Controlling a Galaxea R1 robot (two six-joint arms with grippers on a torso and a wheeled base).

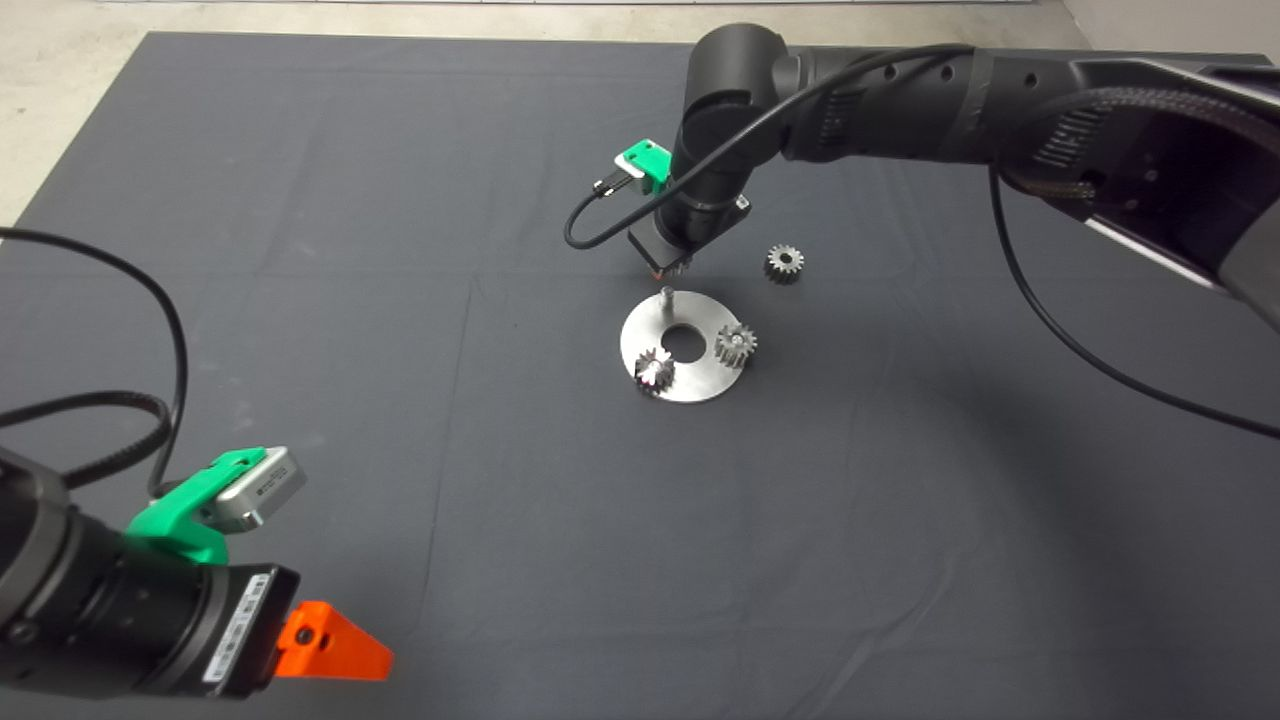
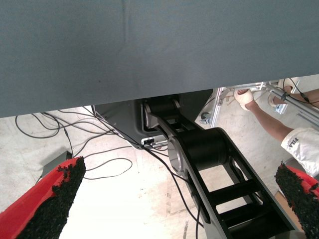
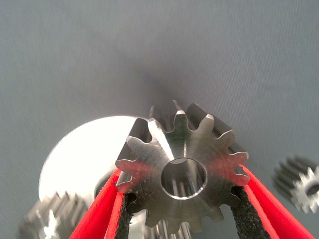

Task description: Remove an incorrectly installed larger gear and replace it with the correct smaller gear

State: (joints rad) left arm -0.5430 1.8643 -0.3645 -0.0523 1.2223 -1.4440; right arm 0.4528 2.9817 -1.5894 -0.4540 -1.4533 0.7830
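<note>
- Two arms are seen over the dark mat (image 1: 400,300) of the worktop, one at work and one parked.
- The right pincer (image 1: 672,266) is held above the mat, just over the far edge of the round steel plate (image 1: 690,378), close to the bare upright pin (image 1: 666,298) that stands on that plate.
- The larger gear (image 3: 182,172) is clamped between the right pincer's black pads (image 3: 244,216), gripped at its toothed sides and lifted clear of the plate; its long pointed teeth and wide centre bore are shown in the right wrist view.
- In the head view the held gear is hidden under the wrist, so it cannot be made out there.
- Two bright small gears are seated on the plate, one at its near-left rim (image 1: 654,371) and one at its right rim (image 1: 736,345), on either side of the plate's centre hole.
- The smaller gear (image 1: 784,263), dull and dark grey, is laid flat on the mat, off the plate and just beyond its right side, apart from the right pincer.
- The left pincer (image 1: 335,645) is parked at the lower left edge of the head view, its red fingers (image 2: 47,199) spread wide with nothing between them.
- In the left wrist view the mat's edge, the robot's base, floor cables and a person's arm (image 2: 266,117) are shown.
</note>
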